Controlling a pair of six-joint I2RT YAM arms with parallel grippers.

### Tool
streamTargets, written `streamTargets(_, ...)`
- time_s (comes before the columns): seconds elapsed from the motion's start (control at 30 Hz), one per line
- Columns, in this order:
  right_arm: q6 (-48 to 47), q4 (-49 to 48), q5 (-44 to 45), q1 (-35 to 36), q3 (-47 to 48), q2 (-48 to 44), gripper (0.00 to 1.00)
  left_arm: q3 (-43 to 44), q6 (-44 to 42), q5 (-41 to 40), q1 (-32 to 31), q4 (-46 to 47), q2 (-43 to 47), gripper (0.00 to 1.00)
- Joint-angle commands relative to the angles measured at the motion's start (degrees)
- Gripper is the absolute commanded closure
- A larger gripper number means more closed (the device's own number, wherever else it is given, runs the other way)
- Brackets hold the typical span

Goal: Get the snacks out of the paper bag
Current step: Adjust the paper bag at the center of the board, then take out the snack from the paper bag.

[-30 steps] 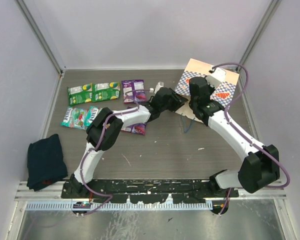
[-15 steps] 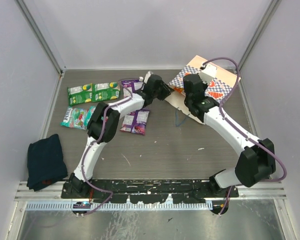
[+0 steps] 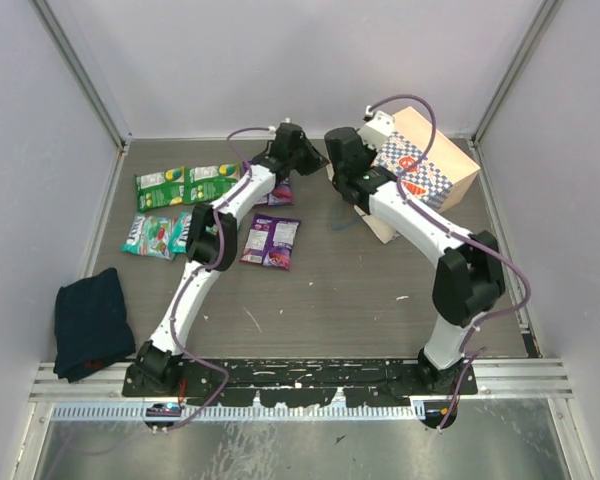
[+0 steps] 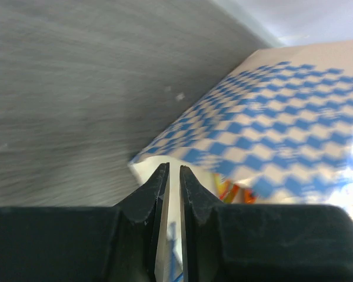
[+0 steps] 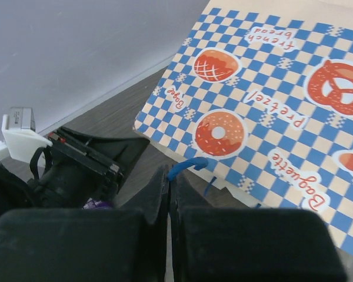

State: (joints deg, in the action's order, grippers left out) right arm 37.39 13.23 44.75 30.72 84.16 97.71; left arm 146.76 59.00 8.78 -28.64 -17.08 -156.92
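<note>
Starting at the near edge of the table (image 3: pixel 330 290), both arm bases are bolted side by side. The two arms reach to the far side, where their wrists meet.

1. Near left: a dark blue cloth (image 3: pixel 92 320) lies crumpled by the left wall, well apart from everything else.
2. Middle left: one purple packet (image 3: pixel 271 241) lies flat just right of the left arm. Two teal packets (image 3: pixel 150 235) lie side by side on the arm's other side.
3. Further back: two green packets (image 3: pixel 161 188) lie side by side. A second purple packet (image 3: pixel 278 192) is partly covered by the left forearm. All six snacks rest on the table, outside the bag.
4. Far right: the paper bag (image 3: pixel 435 170) is tipped over. Its checkered side faces up, the tan base points toward the back wall, and the cream-lined mouth faces the near left.

Left gripper (image 4: pixel 173 171): positioned at the bag's mouth corner. Its fingers (image 4: pixel 150 197) are almost together, with only a thin slit between them. Whether anything sits in that slit cannot be told. An orange-and-yellow patch shows at the bag's opening; packet or print cannot be determined.

Right gripper (image 5: pixel 168 173): positioned just beside the left gripper, at the checkered face. Its fingers (image 5: pixel 156 188) are pressed together, pinching the blue cord handle (image 5: pixel 188 164), which curls out from between the tips.
</note>
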Motion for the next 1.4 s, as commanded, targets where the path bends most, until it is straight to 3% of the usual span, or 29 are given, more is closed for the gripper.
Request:
streamTargets(0.0,-2.98,-1.80,5.12,0.81,7.68,4.80,1.00,-14.24,-4.66,5.58,0.23,4.82,11.20,0.88)
streamTargets(0.1,-5.90,-2.38,6.37,0.75,8.92,6.07,1.00,-30.81,-7.37,3.16,-1.83,12.04,20.84,0.88)
streamTargets(0.23,-10.31,-5.03,3.93,-0.11,6.55,4.13,1.00,-46.18,-11.31,-2.71,-6.55,19.46,33.09,0.87)
streamTargets(0.37,-14.61,-7.46,-5.25,-2.96,4.57,2.24,1.00,-52.48,-23.69,-14.10,-12.87,21.23,41.61,0.85)
streamTargets(0.4,-15.48,-7.33,-7.39,-3.64,4.53,2.10,1.00,-53.22,-26.61,-14.80,-13.49,21.59,43.18,0.90)
streamTargets(0.43,-16.59,-7.10,-9.89,-4.27,4.48,1.91,1.00,-54.16,-28.72,-13.98,-13.69,22.03,44.86,0.98)
streamTargets(0.47,-17.21,-7.05,-11.91,-4.87,4.19,1.62,1.00,-55.41,-30.37,-12.59,-13.64,22.69,46.63,1.00)
streamTargets(0.57,-17.12,-6.99,-14.41,-6.19,2.80,0.81,1.00,-64.14,-32.30,-10.31,-12.88,30.03,52.82,1.00)
streamTargets(0.7,-15.67,-6.61,-15.63,-8.05,1.04,-0.13,1.00,-78.85,-27.78,-4.32,-8.66,46.59,58.63,1.00)
streamTargets(0.87,-15.03,-6.63,-15.90,-9.10,-0.41,-1.17,1.00,-75.19,-29.54,1.54,-5.98,33.69,59.92,1.00)
streamTargets(0.97,-14.74,-6.45,-16.41,-9.28,-0.55,-1.38,1.00,-76.85,-26.52,1.85,-6.11,33.44,61.49,1.00)
streamTargets(1.17,-13.98,-5.79,-18.03,-10.22,-0.48,-1.43,1.00,-77.53,-25.26,-7.31,-9.76,30.22,62.86,1.00)
streamTargets(1.27,-13.83,-5.60,-18.77,-10.34,-0.90,-1.98,1.00,-74.28,-18.76,-9.35,-10.84,28.88,57.81,0.81)
streamTargets(1.37,-13.68,-5.28,-19.54,-10.45,-1.90,-3.23,1.00,-67.73,-9.85,-5.67,-11.91,29.25,49.32,0.74)
